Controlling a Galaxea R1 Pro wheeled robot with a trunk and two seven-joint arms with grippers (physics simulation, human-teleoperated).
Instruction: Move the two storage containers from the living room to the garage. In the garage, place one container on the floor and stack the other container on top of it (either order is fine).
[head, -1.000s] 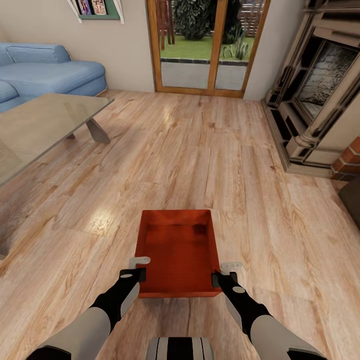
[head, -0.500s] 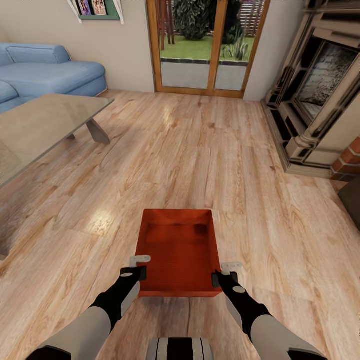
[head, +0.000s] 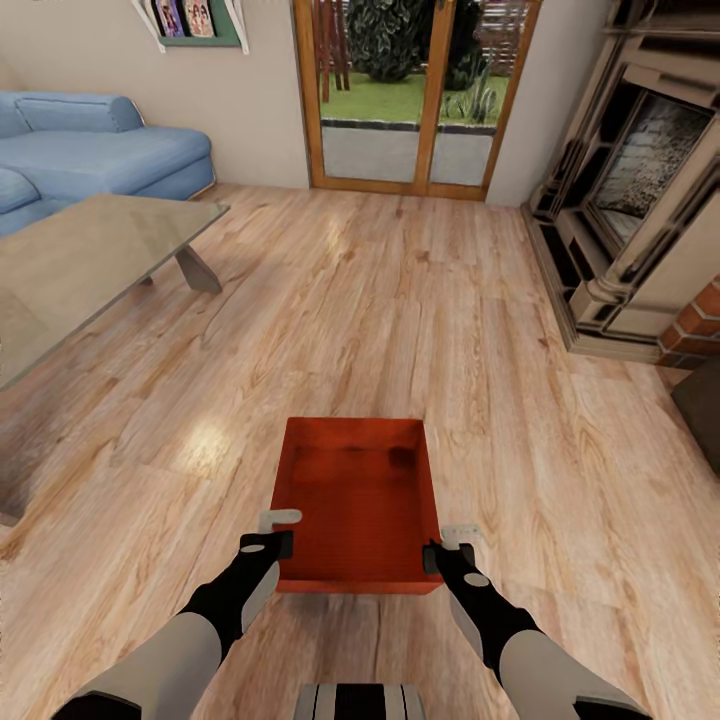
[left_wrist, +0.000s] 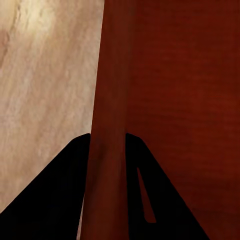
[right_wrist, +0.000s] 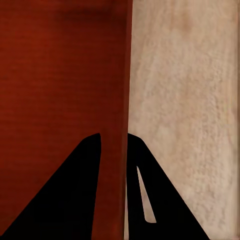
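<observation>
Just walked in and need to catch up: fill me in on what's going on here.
The robot is carrying one orange-red storage container with both arms in the living room, above the wood plank floor. The left gripper is clamped on the container's left wall and the right gripper on its right wall, fingers astride each wall in the wrist views. A glass table and a blue sofa stand to the left, a fireplace to the right, glazed doors ahead.

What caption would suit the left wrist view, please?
Left gripper fingers straddling the orange-red container wall above wood floor.
</observation>
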